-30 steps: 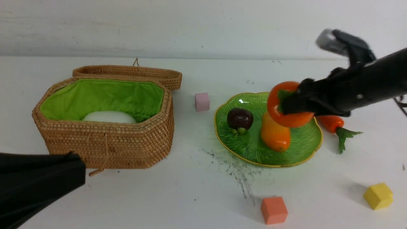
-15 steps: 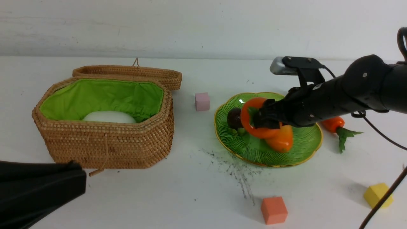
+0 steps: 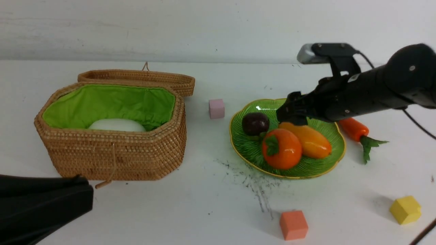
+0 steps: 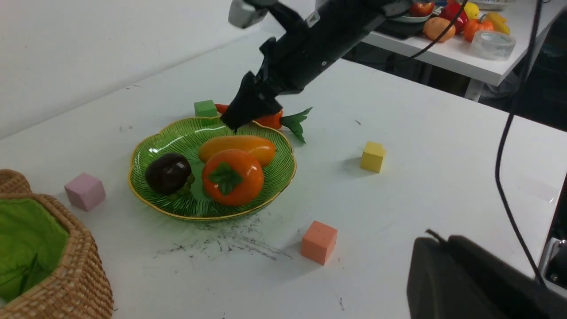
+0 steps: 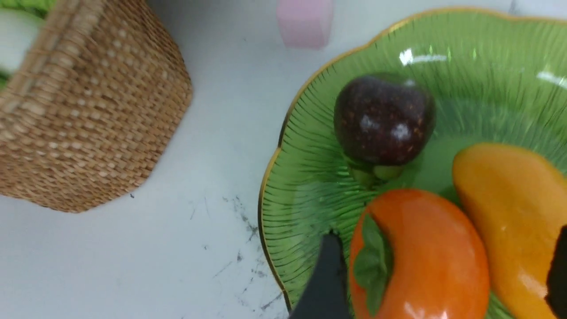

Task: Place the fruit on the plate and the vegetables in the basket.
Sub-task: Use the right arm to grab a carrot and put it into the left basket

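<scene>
Persimmon, mango and mangosteen are borne by plate; right jaws are spread, left jaws pressed together.

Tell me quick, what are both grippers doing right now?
Left gripper: closed, nothing seen in it.
Right gripper: open, holding nothing, above the plate where the persimmon rests.

From here I see the carrot partly hidden behind the right arm, which looks blurred in the front view
</scene>
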### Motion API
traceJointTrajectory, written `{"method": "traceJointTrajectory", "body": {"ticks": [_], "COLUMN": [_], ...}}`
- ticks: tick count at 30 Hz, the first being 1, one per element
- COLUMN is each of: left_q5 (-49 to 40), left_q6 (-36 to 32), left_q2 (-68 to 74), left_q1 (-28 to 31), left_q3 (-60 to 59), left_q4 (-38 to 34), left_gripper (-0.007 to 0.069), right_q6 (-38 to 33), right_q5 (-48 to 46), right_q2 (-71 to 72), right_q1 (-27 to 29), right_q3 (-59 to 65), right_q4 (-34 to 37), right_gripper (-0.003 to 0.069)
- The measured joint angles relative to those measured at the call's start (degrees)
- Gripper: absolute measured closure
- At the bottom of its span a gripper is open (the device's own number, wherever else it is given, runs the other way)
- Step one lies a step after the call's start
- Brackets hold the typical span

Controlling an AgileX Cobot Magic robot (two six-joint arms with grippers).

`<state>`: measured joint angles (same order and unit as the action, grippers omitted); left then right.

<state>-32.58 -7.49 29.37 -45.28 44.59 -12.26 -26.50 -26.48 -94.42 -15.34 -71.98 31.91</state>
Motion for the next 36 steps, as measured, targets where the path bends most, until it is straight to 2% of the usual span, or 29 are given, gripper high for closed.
{"method": "traceJointTrajectory", "body": {"ticks": [1, 3, 7, 10, 13, 15, 19, 22, 24, 26, 28, 36], "left_q5": [0.00, 0.21, 2.29, 2.85, 3.22, 3.36, 3.38, 3.92, 4.09, 4.35, 4.35, 2.86], "left_q6": [0.06, 0.80, 4.50, 5.96, 6.22, 6.41, 6.41, 6.41, 6.41, 6.41, 6.41, 6.41], "left_q2": [0.00, 0.00, 1.11, 3.26, 5.00, 6.81, 8.61, 9.06, 9.06, 9.06, 9.12, 9.17], "left_q1": [0.00, 0.00, 0.00, 0.00, 0.00, 0.00, 0.00, 0.00, 0.00, 0.00, 0.00, 0.00], "left_q3": [0.00, 0.00, 0.00, 0.00, 0.00, 0.39, 2.84, 5.34, 5.65, 5.88, 5.88, 5.88], "left_q4": [0.00, -0.04, -0.04, 0.23, 0.62, 0.81, 1.18, 2.54, 2.76, 3.46, 3.69, 4.05], "left_gripper": [0.0610, 0.0609, 0.0610, 0.0610, 0.0610, 0.0610, 0.0610, 0.0608, 0.0608, 0.0608, 0.0606, 0.0607], "right_q6": [0.19, 2.41, 8.93, 12.98, 15.80, 18.01, 20.49, 21.66, 21.77, 21.81, 21.81, 21.81], "right_q5": [-0.31, -2.00, -12.66, -22.08, -27.32, -30.77, -31.30, -29.39, -29.16, -28.64, -28.09, -26.61], "right_q2": [1.12, 4.64, 7.55, 5.97, 3.31, -0.04, -5.31, -10.49, -11.89, -15.84, -18.63, -26.41], "right_q1": [0.25, 1.70, 7.80, 11.77, 13.81, 15.05, 15.28, 15.50, 15.70, 16.28, 16.56, 16.63], "right_q3": [0.00, -0.16, -4.91, -9.23, -12.96, -16.15, -18.66, -21.08, -21.98, -24.66, -26.64, -31.55], "right_q4": [-0.42, -2.10, -9.65, -14.73, -18.49, -21.77, -24.17, -24.42, -24.42, -24.55, -24.98, -27.13], "right_gripper": [0.0099, 0.0187, 0.0430, 0.0536, 0.0574, 0.0568, 0.0493, 0.0354, 0.0314, 0.0229, 0.0190, 0.0169]}}
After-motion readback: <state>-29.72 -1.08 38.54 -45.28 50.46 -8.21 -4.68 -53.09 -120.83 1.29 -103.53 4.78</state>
